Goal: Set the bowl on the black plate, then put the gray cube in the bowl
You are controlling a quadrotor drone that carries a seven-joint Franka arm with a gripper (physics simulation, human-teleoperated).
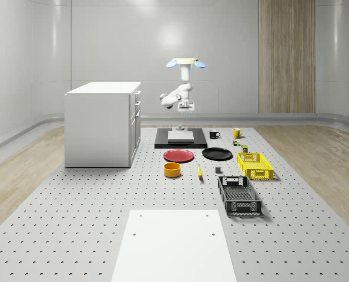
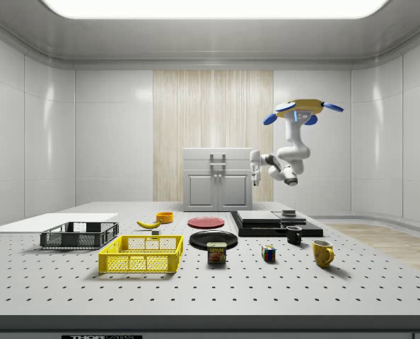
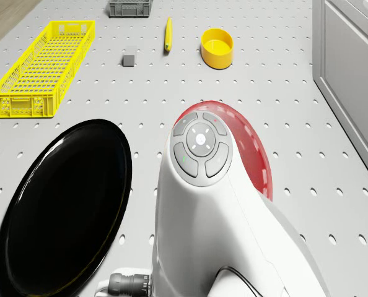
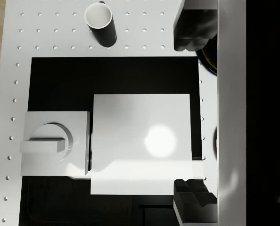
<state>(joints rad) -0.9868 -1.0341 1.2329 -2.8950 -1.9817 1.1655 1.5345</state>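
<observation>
The yellow bowl (image 1: 173,170) (image 3: 217,47) stands upright on the perforated table, in front of the red plate (image 1: 179,155). To the whole-scene view's right of the red plate lies the black plate (image 1: 217,154) (image 3: 66,210), with nothing on it. The small gray cube (image 1: 218,171) (image 3: 129,59) sits between the banana (image 1: 199,171) and the yellow crate (image 1: 255,165). My drone (image 1: 186,62) (image 2: 298,109) hovers above the black pad (image 1: 180,138) at the back of the table. The gripper (image 1: 184,109) (image 4: 196,115) hangs open over that pad, holding nothing, far from bowl and cube.
A white cabinet (image 1: 104,123) stands at the whole-scene view's left. A black crate (image 1: 239,195) sits near the front right. A black mug (image 1: 214,134) (image 4: 102,21), a yellow mug (image 1: 237,133), a can (image 2: 216,253) and a colour cube (image 2: 268,253) stand beyond the black plate.
</observation>
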